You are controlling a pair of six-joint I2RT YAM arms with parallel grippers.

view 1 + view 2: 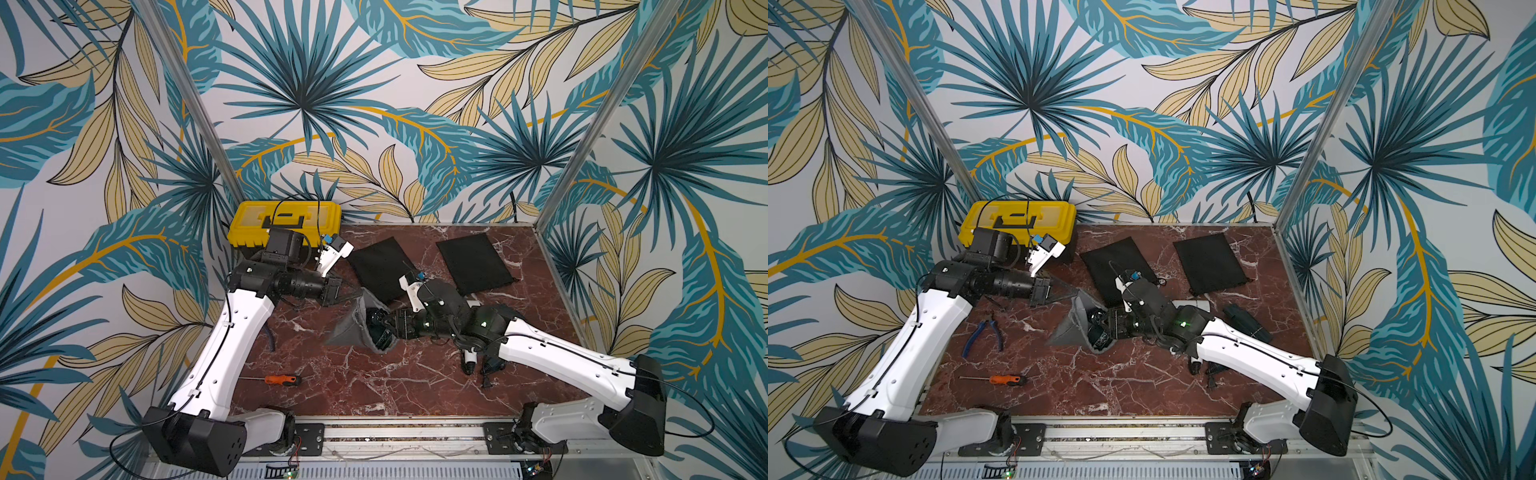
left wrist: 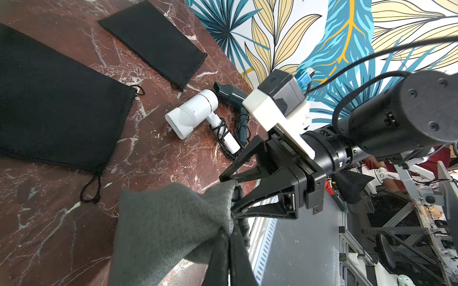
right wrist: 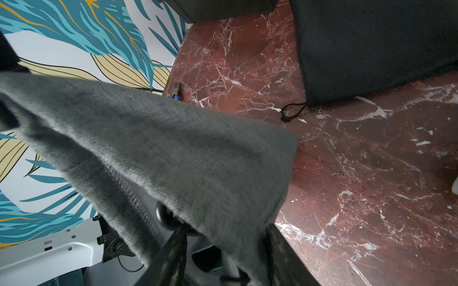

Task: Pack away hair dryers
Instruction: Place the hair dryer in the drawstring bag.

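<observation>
A grey pouch [image 1: 353, 328] [image 1: 1069, 328] [image 2: 168, 222] [image 3: 173, 148] hangs tilted above mid-table. My left gripper [image 1: 357, 293] [image 1: 1073, 289] [image 2: 229, 250] is shut on its upper rim. One dark teal hair dryer [image 1: 380, 332] [image 1: 1100, 334] sits in the pouch's mouth. My right gripper [image 1: 385, 322] [image 1: 1102, 320] [image 2: 226, 195] [image 3: 225, 230] reaches into that mouth, its fingers apart under the draped cloth. The white hair dryer [image 2: 195, 111] [image 1: 1190, 304] and another dark teal hair dryer [image 2: 230, 92] [image 1: 1246, 322] lie on the table at the right, partly under my right arm.
Two flat black pouches [image 1: 380, 270] [image 1: 473, 262] lie at the back. A yellow toolbox [image 1: 284, 222] stands at the back left. An orange-handled screwdriver [image 1: 282, 379] and blue-handled pliers [image 1: 984, 332] lie at the front left. Metal posts and walls close the sides.
</observation>
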